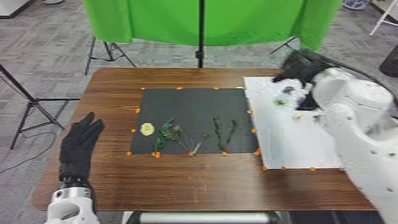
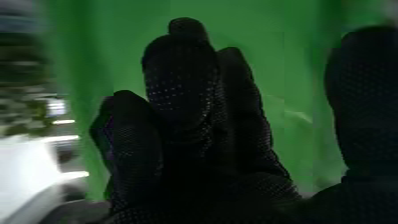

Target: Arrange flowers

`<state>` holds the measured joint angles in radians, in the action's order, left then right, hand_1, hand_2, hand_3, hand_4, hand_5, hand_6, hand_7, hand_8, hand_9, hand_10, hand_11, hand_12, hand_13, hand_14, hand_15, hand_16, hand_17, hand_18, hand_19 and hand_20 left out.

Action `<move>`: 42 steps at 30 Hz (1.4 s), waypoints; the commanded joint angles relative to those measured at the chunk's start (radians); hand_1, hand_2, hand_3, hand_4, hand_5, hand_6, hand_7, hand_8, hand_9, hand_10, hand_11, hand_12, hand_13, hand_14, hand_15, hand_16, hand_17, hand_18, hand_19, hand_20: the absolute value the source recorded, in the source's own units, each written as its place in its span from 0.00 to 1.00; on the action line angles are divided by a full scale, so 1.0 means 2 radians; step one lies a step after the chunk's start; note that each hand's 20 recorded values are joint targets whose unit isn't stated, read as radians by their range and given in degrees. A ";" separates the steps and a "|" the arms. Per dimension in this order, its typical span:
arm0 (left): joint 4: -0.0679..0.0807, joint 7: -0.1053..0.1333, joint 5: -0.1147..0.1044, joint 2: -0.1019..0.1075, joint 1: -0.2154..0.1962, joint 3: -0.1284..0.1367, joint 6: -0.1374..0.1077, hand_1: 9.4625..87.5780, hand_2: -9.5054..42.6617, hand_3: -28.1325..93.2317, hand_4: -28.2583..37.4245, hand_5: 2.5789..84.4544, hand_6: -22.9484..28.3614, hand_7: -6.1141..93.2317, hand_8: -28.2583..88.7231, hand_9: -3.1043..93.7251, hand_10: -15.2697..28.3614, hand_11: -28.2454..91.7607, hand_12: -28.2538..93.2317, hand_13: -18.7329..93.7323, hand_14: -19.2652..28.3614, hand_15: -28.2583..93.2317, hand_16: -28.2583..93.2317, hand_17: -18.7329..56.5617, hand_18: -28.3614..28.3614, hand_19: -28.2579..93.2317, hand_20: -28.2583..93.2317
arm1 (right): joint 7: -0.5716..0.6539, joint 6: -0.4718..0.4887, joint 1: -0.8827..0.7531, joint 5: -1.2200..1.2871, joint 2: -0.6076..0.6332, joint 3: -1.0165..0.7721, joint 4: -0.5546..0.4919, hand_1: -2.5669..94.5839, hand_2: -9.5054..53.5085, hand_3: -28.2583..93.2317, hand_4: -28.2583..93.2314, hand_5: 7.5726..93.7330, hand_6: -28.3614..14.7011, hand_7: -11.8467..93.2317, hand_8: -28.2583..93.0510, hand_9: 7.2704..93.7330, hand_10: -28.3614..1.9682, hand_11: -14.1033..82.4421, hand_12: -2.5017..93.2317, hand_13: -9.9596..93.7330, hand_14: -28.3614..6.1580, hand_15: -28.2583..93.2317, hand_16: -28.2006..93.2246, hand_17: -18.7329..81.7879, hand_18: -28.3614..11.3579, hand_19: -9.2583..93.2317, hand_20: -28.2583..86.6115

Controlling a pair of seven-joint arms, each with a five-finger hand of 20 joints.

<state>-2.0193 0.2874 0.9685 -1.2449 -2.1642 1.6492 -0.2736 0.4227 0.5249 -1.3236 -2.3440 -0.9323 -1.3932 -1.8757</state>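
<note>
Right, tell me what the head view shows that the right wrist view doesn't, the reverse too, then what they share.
Head view: the left hand, green stems and a pale yellow piece on the dark mat, the white board, the brown table.
Right wrist view: a dotted weave on the right hand, and a blurred, leafy-looking patch.
Both: that right hand and green cloth.

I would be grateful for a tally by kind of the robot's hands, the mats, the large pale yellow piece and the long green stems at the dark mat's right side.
Hands: 2 (left hand, right hand)
Mats: 2 (dark mat, white mat)
Pale yellow piece: 1
Long green stems: 2
Total: 7
</note>
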 commanded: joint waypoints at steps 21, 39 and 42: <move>-0.003 -0.024 0.010 -0.008 -0.011 0.000 0.016 0.09 0.20 0.80 0.00 0.48 0.55 0.11 0.19 0.49 0.63 0.33 0.32 0.48 0.68 0.32 0.22 0.37 0.67 0.25 0.38 | -0.029 -0.137 -0.145 -0.056 -0.020 -0.014 0.104 0.49 0.00 0.75 0.11 0.61 0.68 0.27 0.16 0.80 0.41 0.31 0.23 0.94 0.72 0.73 0.49 0.81 0.41 1.00 0.76; -0.002 -0.022 0.011 -0.004 -0.008 -0.002 0.019 0.11 0.19 0.80 0.00 0.48 0.55 0.11 0.19 0.49 0.63 0.33 0.32 0.48 0.68 0.32 0.22 0.37 0.68 0.25 0.38 | -0.064 -0.270 0.048 0.039 -0.024 0.131 0.038 0.71 0.00 0.64 0.11 0.85 0.69 0.31 0.28 1.00 0.61 0.23 0.38 1.00 0.80 0.74 0.50 0.88 0.46 1.00 0.79; -0.002 -0.021 0.010 -0.005 -0.007 -0.003 0.018 0.11 0.19 0.79 0.00 0.48 0.55 0.11 0.19 0.50 0.63 0.33 0.32 0.48 0.68 0.32 0.22 0.37 0.68 0.25 0.38 | -0.086 -0.246 0.103 0.044 -0.070 0.196 0.071 0.71 0.00 0.64 0.11 0.85 0.69 0.31 0.28 1.00 0.60 0.23 0.38 1.00 0.80 0.74 0.50 0.88 0.46 1.00 0.79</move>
<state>-2.0263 0.2494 0.9826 -1.2494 -2.1709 1.6496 -0.2457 0.3451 -0.0285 -1.4187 -2.2804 -0.8996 -1.2027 -1.7705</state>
